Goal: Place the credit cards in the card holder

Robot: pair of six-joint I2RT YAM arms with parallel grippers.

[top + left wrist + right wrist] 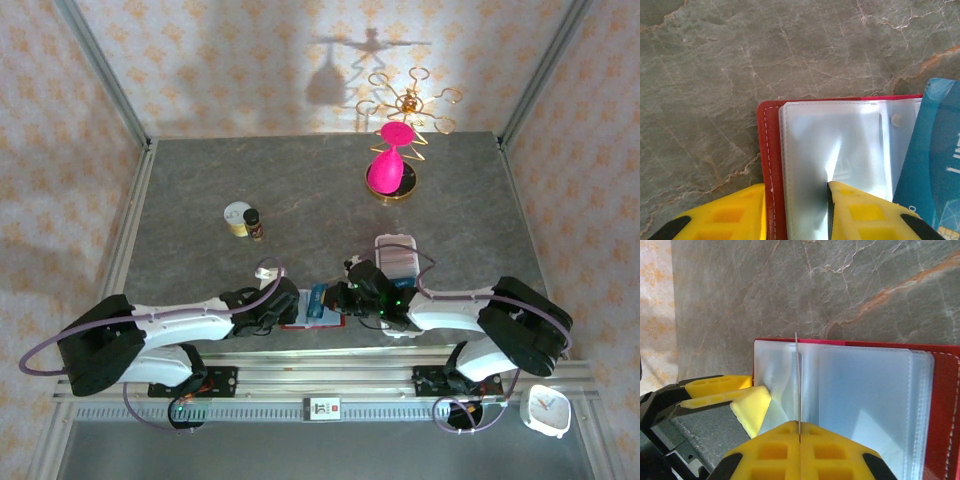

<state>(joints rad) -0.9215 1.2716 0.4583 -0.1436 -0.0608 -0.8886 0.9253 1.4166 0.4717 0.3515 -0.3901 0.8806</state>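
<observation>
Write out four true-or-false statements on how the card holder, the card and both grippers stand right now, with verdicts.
1. The card holder lies folded shut. False: it lies open, with its clear sleeves showing.
2. The right gripper has its jaws shut on a thin card, seen edge-on above the sleeves. True.
3. The left gripper hangs well away from the card holder. False: its yellow fingers stand apart over the holder's edge, one outside the red cover, one on a sleeve.
4. A pink figure stands farther back than the card holder, toward the right. True.
</observation>
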